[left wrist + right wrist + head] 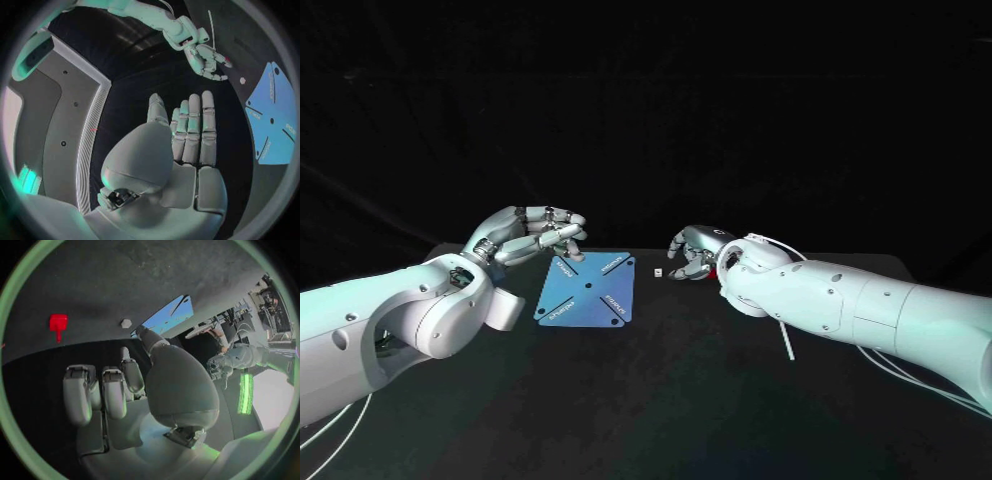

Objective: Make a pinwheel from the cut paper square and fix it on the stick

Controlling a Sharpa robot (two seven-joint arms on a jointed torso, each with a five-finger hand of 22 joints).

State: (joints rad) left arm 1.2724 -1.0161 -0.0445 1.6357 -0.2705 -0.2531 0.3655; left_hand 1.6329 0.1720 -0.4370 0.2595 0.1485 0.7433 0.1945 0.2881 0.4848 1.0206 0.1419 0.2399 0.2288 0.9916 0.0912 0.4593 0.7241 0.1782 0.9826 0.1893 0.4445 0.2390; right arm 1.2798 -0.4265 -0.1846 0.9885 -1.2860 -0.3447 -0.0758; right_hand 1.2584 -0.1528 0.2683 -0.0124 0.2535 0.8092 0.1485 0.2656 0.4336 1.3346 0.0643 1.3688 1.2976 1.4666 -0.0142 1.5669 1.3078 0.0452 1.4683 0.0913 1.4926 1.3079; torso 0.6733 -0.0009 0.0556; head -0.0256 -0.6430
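Observation:
The blue paper square point(589, 288), cut in from its corners and punched with small holes, lies flat on the black table point(646, 400); it also appears in the wrist views point(272, 115) point(167, 315). My left hand point(531, 236) hovers over the paper's far left corner with fingers partly bent and together point(190, 127), holding nothing. My right hand point(695, 250) stands to the right of the paper, fingers bent down toward the table point(103, 392), empty. A red pin point(713, 270) point(58, 322) lies beside it. The thin white stick point(788, 340) point(211, 27) lies partly under my right forearm.
A small white piece point(653, 271) point(126, 323) point(242, 80) sits on the table between the paper and my right hand. The table's far edge point(661, 245) runs just behind both hands. My right forearm point(862, 300) crosses the right side of the table.

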